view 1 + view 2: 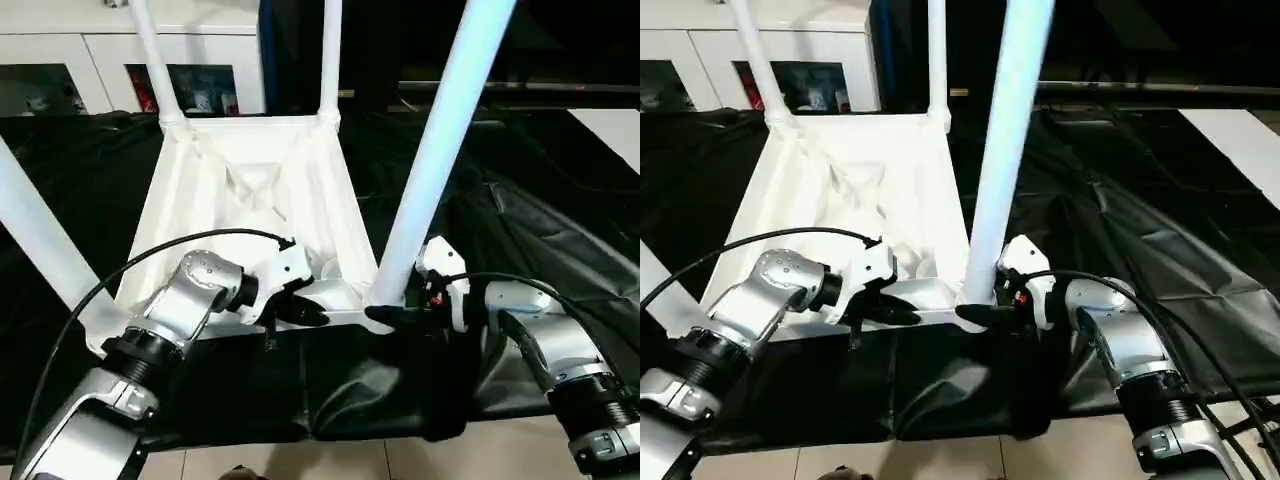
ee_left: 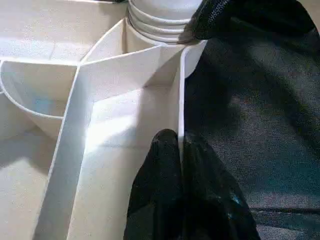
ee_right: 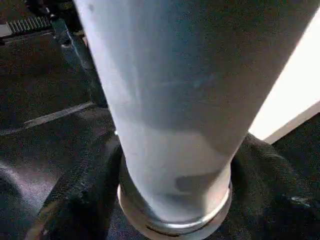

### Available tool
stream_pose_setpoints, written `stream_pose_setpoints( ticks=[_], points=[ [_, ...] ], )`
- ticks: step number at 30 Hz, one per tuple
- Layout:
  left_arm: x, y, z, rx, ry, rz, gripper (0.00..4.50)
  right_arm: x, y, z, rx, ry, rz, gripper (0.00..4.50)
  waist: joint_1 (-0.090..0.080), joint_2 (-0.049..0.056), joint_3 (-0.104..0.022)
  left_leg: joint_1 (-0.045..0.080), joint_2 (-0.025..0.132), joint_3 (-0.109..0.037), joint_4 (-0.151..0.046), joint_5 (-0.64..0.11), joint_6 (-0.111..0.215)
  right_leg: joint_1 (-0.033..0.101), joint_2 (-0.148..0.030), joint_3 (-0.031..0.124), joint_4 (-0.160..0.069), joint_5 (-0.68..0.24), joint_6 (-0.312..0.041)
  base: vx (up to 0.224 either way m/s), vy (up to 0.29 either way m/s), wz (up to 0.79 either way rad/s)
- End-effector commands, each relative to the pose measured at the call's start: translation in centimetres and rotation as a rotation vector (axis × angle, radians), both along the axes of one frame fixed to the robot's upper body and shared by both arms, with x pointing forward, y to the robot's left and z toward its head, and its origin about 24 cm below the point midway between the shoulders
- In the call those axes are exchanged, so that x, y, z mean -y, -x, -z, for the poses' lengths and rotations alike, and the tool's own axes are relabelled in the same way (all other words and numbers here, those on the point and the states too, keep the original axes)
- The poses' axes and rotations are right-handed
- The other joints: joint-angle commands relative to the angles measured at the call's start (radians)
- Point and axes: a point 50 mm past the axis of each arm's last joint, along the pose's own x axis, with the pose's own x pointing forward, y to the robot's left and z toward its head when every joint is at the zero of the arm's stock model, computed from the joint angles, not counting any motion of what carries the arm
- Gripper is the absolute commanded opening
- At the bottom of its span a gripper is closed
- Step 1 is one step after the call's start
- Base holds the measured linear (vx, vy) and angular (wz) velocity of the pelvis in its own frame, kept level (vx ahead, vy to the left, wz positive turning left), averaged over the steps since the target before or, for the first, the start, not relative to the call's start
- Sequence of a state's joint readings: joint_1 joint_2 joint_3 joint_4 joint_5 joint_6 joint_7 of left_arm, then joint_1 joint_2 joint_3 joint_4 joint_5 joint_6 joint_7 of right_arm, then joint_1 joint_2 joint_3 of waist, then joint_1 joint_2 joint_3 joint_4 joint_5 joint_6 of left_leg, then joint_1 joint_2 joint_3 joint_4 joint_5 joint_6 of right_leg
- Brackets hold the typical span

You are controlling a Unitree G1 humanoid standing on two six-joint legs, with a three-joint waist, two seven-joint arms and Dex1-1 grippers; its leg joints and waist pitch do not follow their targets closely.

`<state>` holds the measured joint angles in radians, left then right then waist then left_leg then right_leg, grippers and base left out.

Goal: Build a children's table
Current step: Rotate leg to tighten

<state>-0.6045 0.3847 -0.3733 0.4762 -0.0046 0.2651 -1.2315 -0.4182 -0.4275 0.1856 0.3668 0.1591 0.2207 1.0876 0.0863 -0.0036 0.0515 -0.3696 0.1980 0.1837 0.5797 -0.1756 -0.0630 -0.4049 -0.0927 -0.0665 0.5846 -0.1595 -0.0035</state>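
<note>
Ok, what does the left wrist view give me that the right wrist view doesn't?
The left wrist view adds the left gripper pinched on the thin edge wall of the tabletop, with the ribbed underside running toward the corner. The right wrist view adds a close look up the leg, the right gripper closed against both sides of its flared end. Both share that same leg's base, the right gripper beside it, and the black cloth underneath.
</note>
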Motion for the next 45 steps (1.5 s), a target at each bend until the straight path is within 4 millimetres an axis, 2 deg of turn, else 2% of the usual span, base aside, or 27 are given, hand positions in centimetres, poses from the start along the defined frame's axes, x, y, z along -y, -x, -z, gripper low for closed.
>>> stream_pose_setpoints(
  ticks=[1,8,10,13,14,15,18,19,20,21,22,23,25,26,27,31,33,35,37,38,40,42,43,44,45],
  points=[
    [0.6,0.3,-0.4,-0.013,0.020,0.052,0.00,0.2,0.2,0.1,-0.006,0.001,-0.007,2.87,-0.005,-0.009,-0.069,0.013,0.030,-0.003,-0.062,-0.176,0.046,0.051,-0.047,0.039,-0.051,-0.197,-0.230,0.000,0.000,0.00],
    [0.5,0.3,-0.3,-0.015,0.015,0.039,0.00,0.2,0.4,0.5,-0.010,0.008,-0.003,2.72,-0.005,-0.008,-0.070,0.013,0.030,-0.003,-0.061,-0.172,0.048,0.052,-0.046,0.038,-0.050,-0.190,-0.235,0.000,0.000,0.00],
    [0.6,0.1,-0.1,-0.008,0.015,0.007,0.00,0.3,0.2,0.8,-0.005,0.004,0.041,2.72,-0.005,-0.009,-0.069,0.014,0.030,-0.002,-0.061,-0.176,0.047,0.051,-0.047,0.038,-0.051,-0.197,-0.234,0.000,0.000,0.00],
    [1.2,-1.1,0.2,0.038,0.023,-0.129,0.00,0.4,-0.9,1.5,0.013,-0.020,0.228,2.72,-0.010,-0.008,-0.065,0.012,0.027,-0.002,-0.063,-0.206,0.031,0.047,-0.048,0.039,-0.059,-0.249,-0.226,0.000,0.000,0.00],
    [1.3,-1.3,0.2,0.049,0.026,-0.154,0.00,0.3,-1.0,1.7,0.004,-0.037,0.262,2.72,-0.012,-0.011,-0.063,0.015,0.025,-0.005,-0.063,-0.248,0.015,0.045,-0.047,0.037,-0.065,-0.319,-0.207,0.000,0.000,0.00],
    [2.2,-2.2,0.3,0.080,0.039,-0.263,0.00,0.1,-1.6,2.3,-0.030,-0.086,0.403,2.72,-0.017,-0.010,-0.059,0.017,0.024,-0.003,-0.063,-0.281,0.009,0.039,-0.046,0.039,-0.071,-0.377,-0.188,0.000,0.000,0.00],
    [3.2,-2.8,0.5,0.089,0.056,-0.358,0.00,-0.2,-2.0,3.1,-0.044,-0.072,0.534,2.71,-0.026,-0.014,-0.061,0.018,0.022,-0.010,-0.065,-0.312,-0.009,0.040,-0.048,0.033,-0.080,-0.455,-0.150,0.000,0.000,0.00],
    [4.1,-3.2,0.7,0.101,0.060,-0.426,0.00,-0.8,-2.4,3.6,-0.035,-0.049,0.627,2.70,-0.028,-0.015,-0.059,0.018,0.022,-0.009,-0.064,-0.309,-0.008,0.038,-0.049,0.034,-0.084,-0.458,-0.148,0.000,0.000,0.00],
    [4.7,-3.5,0.7,0.116,0.059,-0.471,0.00,-1.2,-2.6,3.8,-0.035,-0.038,0.683,2.70,-0.033,-0.010,-0.057,0.023,0.019,-0.009,-0.063,-0.328,-0.014,0.027,-0.046,0.033,-0.088,-0.493,-0.140,0.000,0.000,0.00],
    [5.2,-3.7,0.8,0.131,0.057,-0.509,0.00,-1.7,-2.8,3.9,-0.038,-0.034,0.719,2.70,-0.034,-0.017,-0.060,0.019,0.015,-0.012,-0.062,-0.321,-0.013,0.036,-0.048,0.028,-0.090,-0.520,-0.124,0.000,0.000,0.00],
    [5.7,-3.8,0.8,0.146,0.051,-0.528,0.00,-2.3,-3.0,3.8,-0.028,-0.032,0.738,2.70,-0.035,-0.016,-0.060,0.016,0.015,-0.012,-0.063,-0.313,-0.008,0.036,-0.048,0.029,-0.092,-0.524,-0.117,0.000,0.000,0.00],
    [6.1,-3.9,0.9,0.159,0.042,-0.537,0.00,-2.9,-3.1,3.8,-0.019,-0.031,0.738,2.70,-0.034,-0.015,-0.058,0.021,0.016,-0.011,-0.062,-0.322,-0.003,0.027,-0.047,0.029,-0.098,-0.538,-0.107,0.000,0.000,0.00],
    [6.8,-3.9,1.0,0.177,0.025,-0.537,0.00,-4.0,-3.3,3.4,-0.003,-0.060,0.720,2.70,-0.031,-0.016,-0.061,0.019,0.015,-0.011,-0.062,-0.317,0.009,0.031,-0.048,0.029,-0.100,-0.540,-0.097,0.000,0.000,0.00],
    [6.9,-3.9,1.0,0.181,0.021,-0.533,0.00,-4.2,-3.3,3.2,0.003,-0.077,0.709,3.05,-0.030,-0.015,-0.061,0.017,0.015,-0.012,-0.064,-0.313,0.014,0.031,-0.048,0.029,-0.099,-0.526,-0.097,0.000,0.000,0.00],
    [7.0,-3.9,1.0,0.190,0.012,-0.518,0.00,-4.8,-3.4,2.7,0.017,-0.120,0.677,3.26,-0.032,-0.006,-0.062,0.015,0.016,-0.013,-0.066,-0.313,0.016,0.032,-0.046,0.030,-0.099,-0.497,-0.103,0.000,0.000,0.00],
    [6.7,-3.9,1.2,0.182,0.011,-0.499,0.00,-4.6,-3.6,2.2,0.047,-0.136,0.658,3.57,-0.034,-0.009,-0.064,0.004,0.018,-0.017,-0.071,-0.303,0.023,0.044,-0.046,0.028,-0.088,-0.431,-0.123,0.000,0.000,0.00],
    [6.3,-3.7,1.2,0.187,0.008,-0.445,0.00,-4.1,-3.8,1.6,0.078,-0.128,0.624,3.81,-0.041,-0.013,-0.064,0.001,0.017,-0.018,-0.071,-0.303,0.030,0.047,-0.047,0.026,-0.085,-0.421,-0.128,0.000,0.000,0.00],
    [5.9,-3.5,1.2,0.176,0.005,-0.421,0.00,-3.8,-3.7,1.3,0.075,-0.131,0.573,3.87,-0.048,-0.011,-0.064,0.002,0.018,-0.017,-0.069,-0.303,0.034,0.045,-0.048,0.028,-0.086,-0.419,-0.136,0.000,0.000,0.00],
    [5.4,-3.3,1.2,0.159,0.013,-0.365,0.00,-3.3,-3.3,0.9,0.064,-0.131,0.474,3.87,-0.047,-0.015,-0.064,0.005,0.018,-0.014,-0.067,-0.300,0.045,0.044,-0.048,0.030,-0.087,-0.413,-0.147,0.000,0.000,0.00],
    [5.0,-3.1,1.2,0.147,0.014,-0.338,0.00,-2.8,-3.0,0.7,0.071,-0.113,0.402,3.87,-0.044,-0.017,-0.063,0.002,0.019,-0.015,-0.068,-0.285,0.054,0.052,-0.047,0.030,-0.085,-0.401,-0.150,0.000,0.000,0.00],
    [4.2,-2.7,1.1,0.128,0.015,-0.277,0.00,-2.0,-2.4,0.4,0.075,-0.082,0.305,3.87,-0.043,-0.015,-0.064,0.000,0.020,-0.013,-0.066,-0.267,0.063,0.049,-0.050,0.032,-0.082,-0.376,-0.160,0.000,0.000,0.00],
    [3.8,-2.5,1.1,0.116,0.013,-0.243,0.00,-1.4,-2.1,0.3,0.072,-0.066,0.265,3.87,-0.045,-0.016,-0.066,-0.003,0.024,-0.013,-0.065,-0.236,0.072,0.053,-0.049,0.034,-0.072,-0.317,-0.187,0.000,0.000,0.00],
    [3.0,-1.9,0.9,0.108,0.020,-0.145,0.00,-0.5,-1.7,0.0,0.069,-0.036,0.206,3.87,-0.040,-0.012,-0.069,0.002,0.026,-0.015,-0.064,-0.224,0.074,0.053,-0.050,0.033,-0.069,-0.293,-0.199,0.000,0.000,0.00],
    [2.5,-1.2,0.6,0.081,0.028,-0.056,0.00,0.1,-1.4,-0.1,0.066,-0.010,0.164,3.87,-0.043,-0.014,-0.069,-0.002,0.026,-0.014,-0.064,-0.217,0.076,0.055,-0.049,0.033,-0.065,-0.274,-0.207,0.000,0.000,0.00],
    [2.5,-1.2,0.6,0.081,0.028,-0.056,0.00,0.1,-1.4,-0.1,0.066,-0.010,0.164,3.87,-0.042,-0.010,-0.068,0.002,0.029,-0.013,-0.064,-0.214,0.078,0.051,-0.049,0.035,-0.063,-0.252,-0.225,0.000,0.000,0.00]
  ],
)
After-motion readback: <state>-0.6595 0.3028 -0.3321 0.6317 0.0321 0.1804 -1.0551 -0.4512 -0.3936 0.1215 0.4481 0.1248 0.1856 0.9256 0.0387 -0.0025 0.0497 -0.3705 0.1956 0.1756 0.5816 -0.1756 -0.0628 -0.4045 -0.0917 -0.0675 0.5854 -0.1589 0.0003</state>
